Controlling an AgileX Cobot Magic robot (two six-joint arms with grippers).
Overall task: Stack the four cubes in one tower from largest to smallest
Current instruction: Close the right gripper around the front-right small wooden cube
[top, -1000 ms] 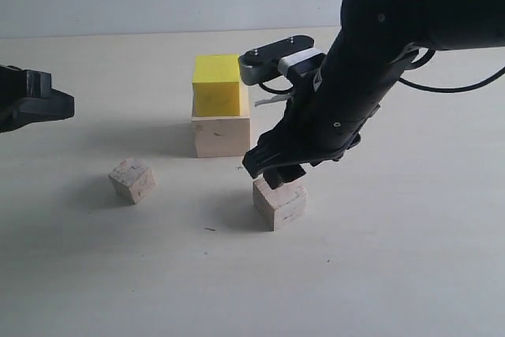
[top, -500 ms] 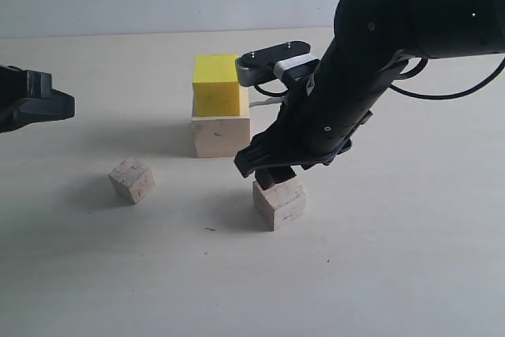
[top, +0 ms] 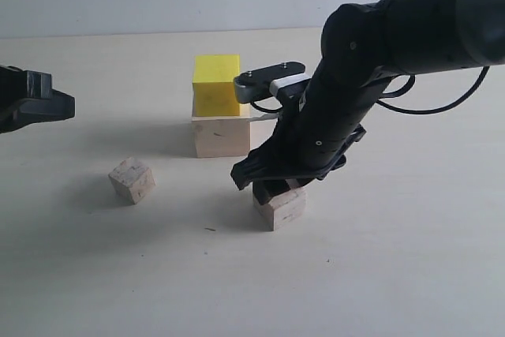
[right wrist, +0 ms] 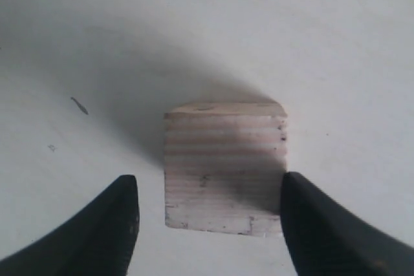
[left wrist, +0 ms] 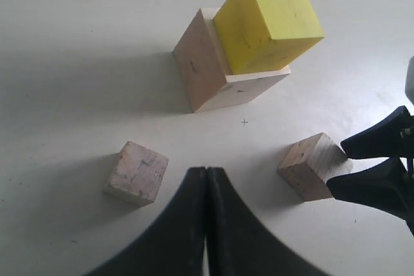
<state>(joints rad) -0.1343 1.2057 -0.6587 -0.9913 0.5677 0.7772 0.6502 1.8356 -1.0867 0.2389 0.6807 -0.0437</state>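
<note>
Left end effector closed, right spread

1. I'm seeing the yellow cube: bright, plain yellow.
2. Large wooden cube: pale cream, smooth-faced.
3. Grainy wooden cube: pale, with brownish bands.
4. Small wooden cube: pale, speckled grey.
5. Table reads off-white on my feed.

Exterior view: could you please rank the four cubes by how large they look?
1. large pale cube
2. yellow cube
3. grainy front cube: nearer the camera and partly hidden, so unsure
4. small left cube
</note>
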